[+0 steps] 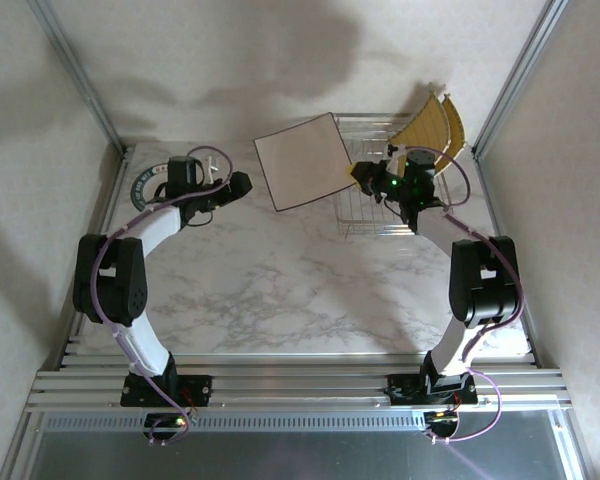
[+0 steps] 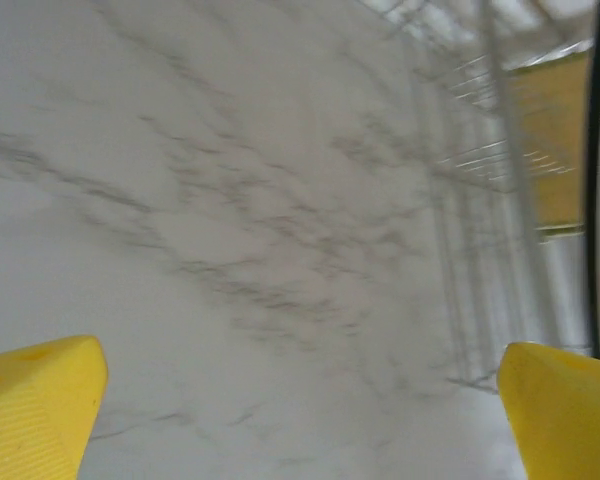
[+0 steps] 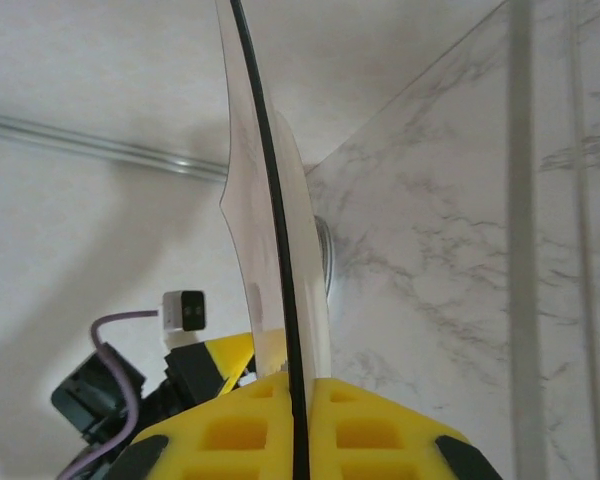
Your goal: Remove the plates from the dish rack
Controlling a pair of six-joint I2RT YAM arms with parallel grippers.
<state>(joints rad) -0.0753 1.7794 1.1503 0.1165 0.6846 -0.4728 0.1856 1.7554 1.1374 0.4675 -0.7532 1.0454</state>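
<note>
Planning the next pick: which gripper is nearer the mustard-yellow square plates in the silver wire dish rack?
Right. The right gripper, shut on a white square plate, is over the rack just beside the mustard-yellow plates; the left gripper, open, is beyond that plate's left side.

Marble table (image 1: 280,290) with dish rack (image 1: 365,215), plate (image 1: 138,186)

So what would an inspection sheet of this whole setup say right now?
Surface: white marble-look table.
Job's things: white square plate held up beside the wire dish rack; mustard-yellow plates standing in it; teal-rimmed round plate on the table, far left.
Clutter: nothing seen.
Grippers: left gripper open, empty; right gripper shut on the white plate's edge.
Cables: purple cables run along both arms.
Surroundings: pale walls, aluminium frame.
</note>
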